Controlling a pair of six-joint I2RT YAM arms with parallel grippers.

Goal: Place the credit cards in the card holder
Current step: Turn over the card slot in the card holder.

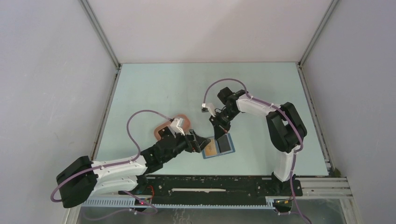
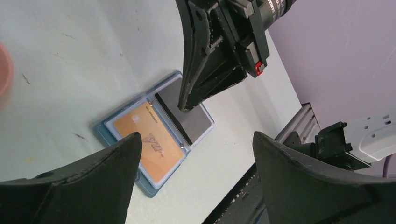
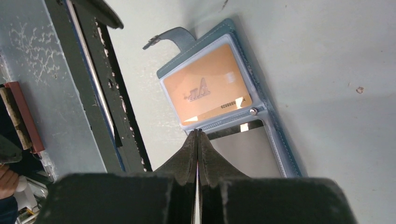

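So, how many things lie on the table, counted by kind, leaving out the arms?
credit cards: at least 3, the orange card, the dark card and a black one in the pink tray
card holder: 1
pink tray: 1
total: at least 5

The card holder (image 3: 247,70) looks like stitched blue leatherette with clear glossy plastic sleeves, the tan-orange card (image 3: 210,88) smooth and shiny, the table (image 3: 327,70) matt and scuffed, the left gripper (image 2: 196,139) matt black plastic.

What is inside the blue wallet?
An orange card fills one half of the wallet. A dark card lies on the other half, the right gripper's shut tips at its edge. Whether more cards hide underneath cannot be seen.
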